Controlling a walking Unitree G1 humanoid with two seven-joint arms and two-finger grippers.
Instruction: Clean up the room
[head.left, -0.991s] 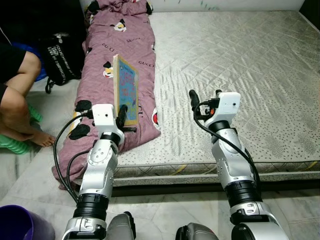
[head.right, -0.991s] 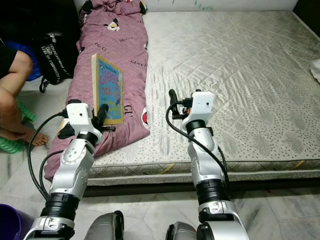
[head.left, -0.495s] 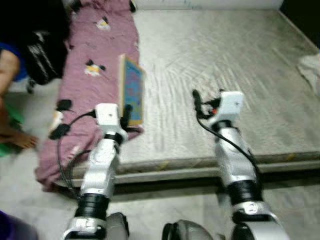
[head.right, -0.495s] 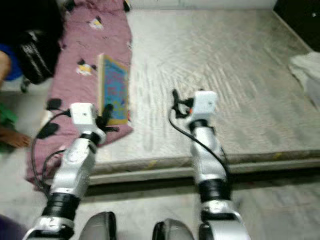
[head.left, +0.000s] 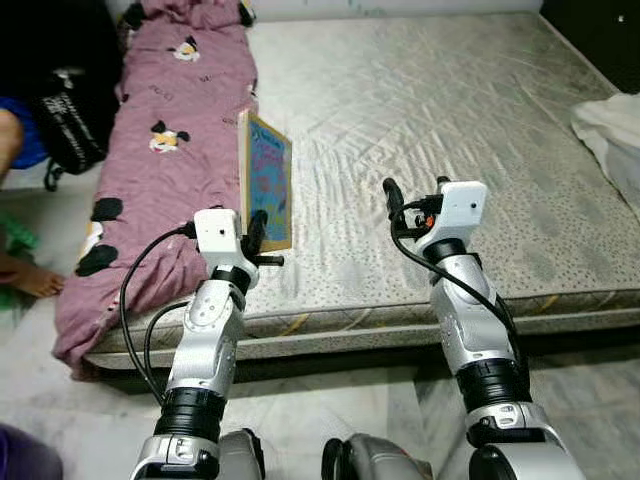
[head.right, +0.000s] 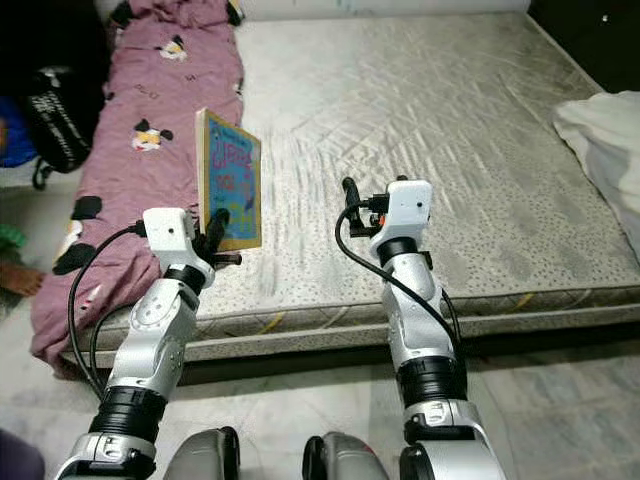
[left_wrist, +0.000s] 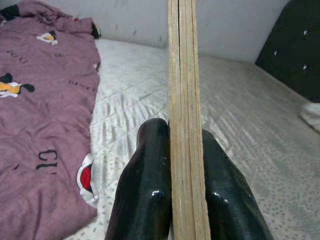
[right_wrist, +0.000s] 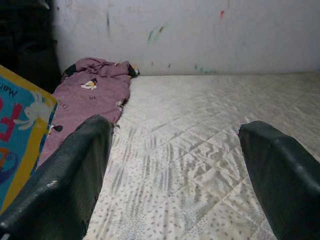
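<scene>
A thin board book (head.left: 266, 180) was held upright, edge-on, pinched between the two black fingers (left_wrist: 145, 185) of the left gripper (head.left: 256, 228) above the near edge of the bed (head.left: 450, 110), just beside a purple blanket (head.left: 160, 140) laid along the bed's left side. The right gripper (head.left: 412, 196) was held over the near edge with its fingers spread wide, nothing between them. A white cloth, possibly bedding (head.right: 605, 130), was seen at the right edge.
</scene>
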